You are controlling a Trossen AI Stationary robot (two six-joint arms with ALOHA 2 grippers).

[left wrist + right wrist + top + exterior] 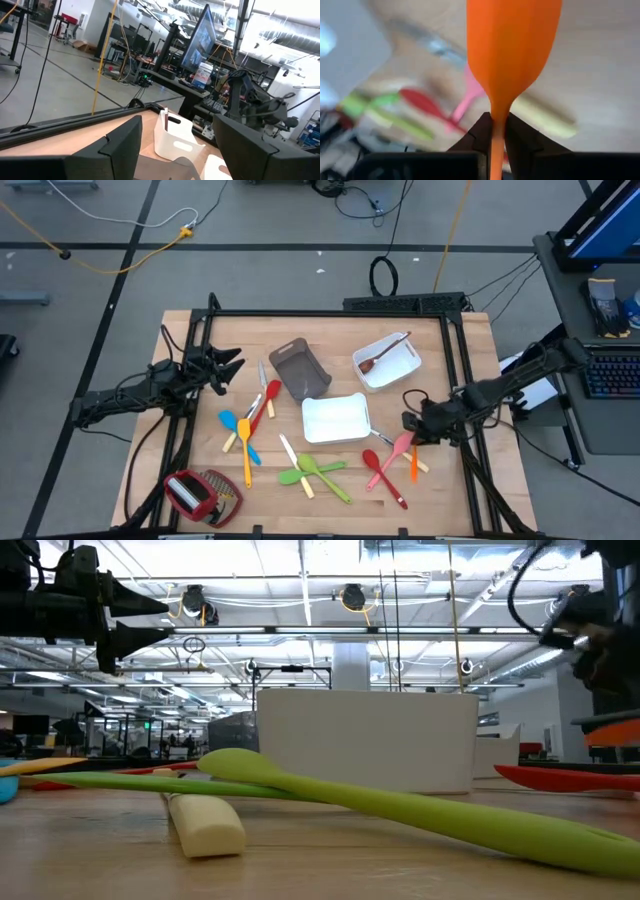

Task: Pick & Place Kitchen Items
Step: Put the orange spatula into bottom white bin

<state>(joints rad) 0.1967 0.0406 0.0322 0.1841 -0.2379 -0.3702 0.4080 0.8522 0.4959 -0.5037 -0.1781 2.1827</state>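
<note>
My right gripper [415, 435] hovers over the table's right part, shut on an orange utensil [414, 464]; its broad head [512, 45] fills the right wrist view. Below it a pink spoon [397, 448] and a red spoon [380, 470] lie flat on the wood. Green utensils [320, 472], a yellow one [246, 448], a blue spoon [232, 423], a red one [268, 405] and pale-handled knives [290, 452] lie around the middle. A brown spoon [380, 358] leans in a white tray [400, 368]. My left gripper [228, 370] waits open at the left, raised, with nothing between its fingers. My right gripper pinches the orange utensil's slim handle [497, 125] between its two fingers [521, 140], just behind the head. The fingers slant down from the table's right side and the head sticks out beyond their tips. In the low view the utensil [615, 730] hangs clear of the table.
A grey-brown tray [298, 368] and a flat white tray [335, 420] sit mid-table. A red-and-silver thing [200, 492] lies at the near left corner. Black frame rails [460, 370] run along both table sides. Bare wood shows at the far left and near right.
</note>
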